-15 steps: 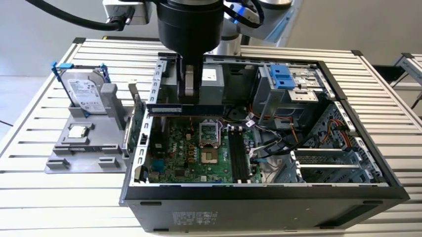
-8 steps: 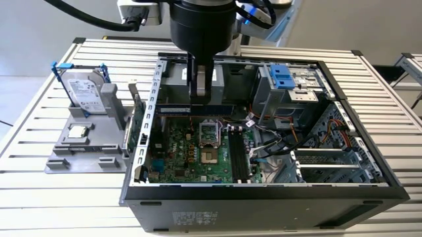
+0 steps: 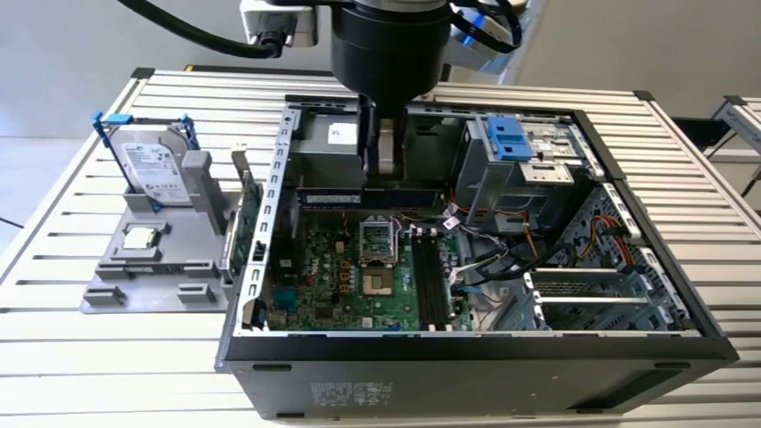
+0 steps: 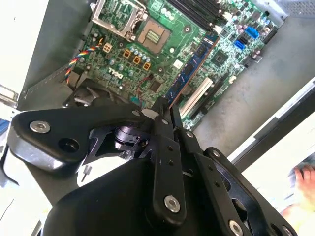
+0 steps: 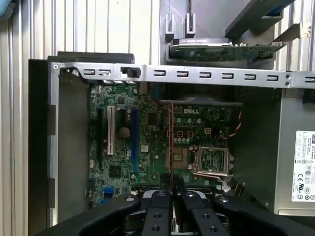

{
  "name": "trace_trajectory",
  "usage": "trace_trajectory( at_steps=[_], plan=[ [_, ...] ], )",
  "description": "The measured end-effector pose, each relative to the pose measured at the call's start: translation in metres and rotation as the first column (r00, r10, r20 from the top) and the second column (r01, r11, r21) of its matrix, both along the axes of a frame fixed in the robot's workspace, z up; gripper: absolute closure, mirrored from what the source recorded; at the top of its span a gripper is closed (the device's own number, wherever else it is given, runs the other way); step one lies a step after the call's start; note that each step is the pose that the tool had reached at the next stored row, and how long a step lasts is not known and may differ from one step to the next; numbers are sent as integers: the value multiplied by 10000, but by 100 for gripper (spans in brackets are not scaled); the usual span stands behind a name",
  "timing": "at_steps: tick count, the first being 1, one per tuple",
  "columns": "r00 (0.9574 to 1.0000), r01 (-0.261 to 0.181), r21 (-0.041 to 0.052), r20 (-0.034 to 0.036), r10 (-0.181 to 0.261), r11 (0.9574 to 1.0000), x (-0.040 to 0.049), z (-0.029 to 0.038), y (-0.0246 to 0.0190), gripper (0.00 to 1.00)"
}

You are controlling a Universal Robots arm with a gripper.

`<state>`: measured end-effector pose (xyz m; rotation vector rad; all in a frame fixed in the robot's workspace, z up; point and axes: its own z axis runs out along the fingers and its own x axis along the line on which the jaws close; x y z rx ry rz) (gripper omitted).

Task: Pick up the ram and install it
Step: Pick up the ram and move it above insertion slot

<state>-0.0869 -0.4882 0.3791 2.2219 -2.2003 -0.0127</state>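
Observation:
My gripper (image 3: 378, 178) hangs inside the open computer case, shut on the ram (image 3: 371, 194), a long dark blue stick held flat-side toward the exterior view. The stick hovers above the far end of the green motherboard (image 3: 339, 276), beyond the CPU socket (image 3: 374, 236). It lies crosswise to the black slots (image 3: 430, 278). In the second wrist view the ram (image 4: 189, 69) sticks out from the closed gripper (image 4: 166, 110) over the board. In the first wrist view the ram (image 5: 171, 142) shows edge-on as a thin line above the gripper (image 5: 172, 189).
The case wall (image 3: 276, 178) and the drive bay with a blue latch (image 3: 505, 138) flank the gripper. Loose cables (image 3: 511, 245) lie on the exterior view's right of the slots. Outside the case, a grey stand (image 3: 149, 267) holds a hard drive (image 3: 152, 169) and a green card (image 3: 246, 209).

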Motion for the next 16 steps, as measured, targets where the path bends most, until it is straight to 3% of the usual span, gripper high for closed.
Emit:
trace_trajectory(
  at_steps=[14,16],
  plan=[
    [10000,9,-16,-1,-9,10000,276,0,-1,100],
    [10000,44,-20,-2,-44,10000,355,0,-1,100]
  ],
)
